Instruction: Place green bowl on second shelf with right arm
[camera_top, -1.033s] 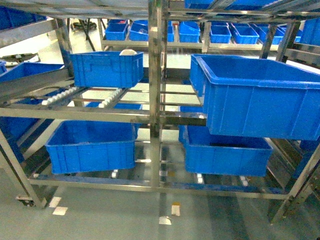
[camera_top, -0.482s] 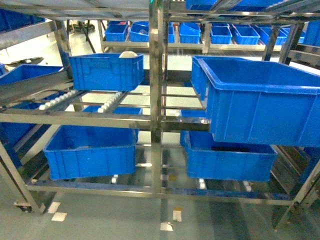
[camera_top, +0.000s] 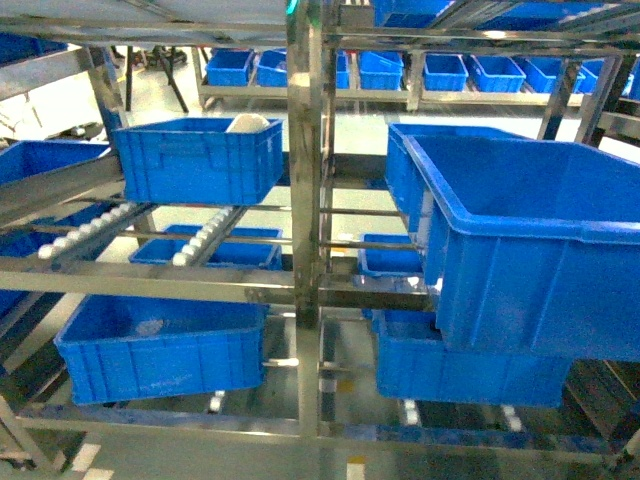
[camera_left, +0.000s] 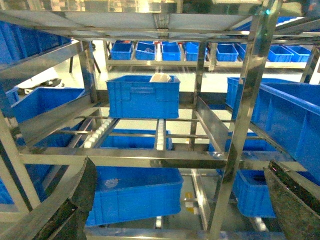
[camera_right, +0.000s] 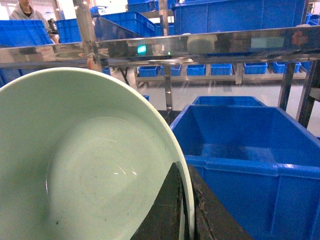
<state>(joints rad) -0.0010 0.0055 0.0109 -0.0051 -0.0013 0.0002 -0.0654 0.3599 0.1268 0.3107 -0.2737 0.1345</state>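
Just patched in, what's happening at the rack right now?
The right gripper is clamped on the rim of the green bowl, carrying it up close to the rack, just in front of a big blue crate on the right side. The bowl is in the gripper, not set down on any shelf. The left gripper is open and empty, facing the rack's left bay, where another crate sits on the roller rails. The head view shows neither arm.

Readable text: none | blue crates (camera_top: 200, 160): plain walls, no labels or numbers legible | steel rack (camera_top: 305, 150): no signs or tags legible | green bowl (camera_right: 75, 165): plain, unmarked | floor markings (camera_top: 85, 458): blank patches, nothing legible
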